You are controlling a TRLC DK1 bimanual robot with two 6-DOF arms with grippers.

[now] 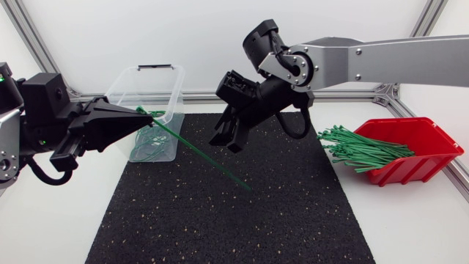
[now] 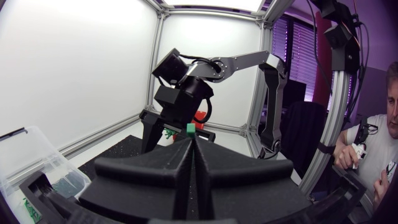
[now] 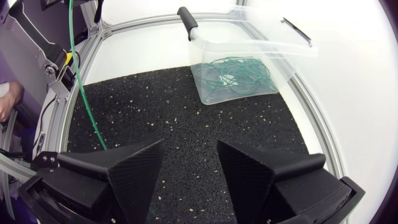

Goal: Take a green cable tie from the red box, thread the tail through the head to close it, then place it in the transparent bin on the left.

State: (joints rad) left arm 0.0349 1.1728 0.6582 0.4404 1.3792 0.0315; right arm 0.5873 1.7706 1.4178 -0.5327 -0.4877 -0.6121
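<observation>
Green cable tie [image 1: 194,152]: one long, open tie. Its head is pinched in the left gripper. The rest runs right and nearer, slanting down over the black mat. I cannot tell if the tail touches the mat.
Left gripper [image 1: 143,117]: fingers pressed together on the head of the tie, up in the air just near the clear bin.
Right gripper [image 1: 227,141]: fingers spread wide with nothing in them. It hangs over the far middle of the mat, just to the right of the tie.
Red box [image 1: 410,170]: on the right side of the counter, with loose ties [image 1: 359,150] sticking out to the left.
Clear bin [image 1: 121,92]: far left, with closed ties [image 1: 150,147] looped inside.
Black mat [image 1: 220,220]: lies in the middle of the white counter [image 1: 58,220].
</observation>
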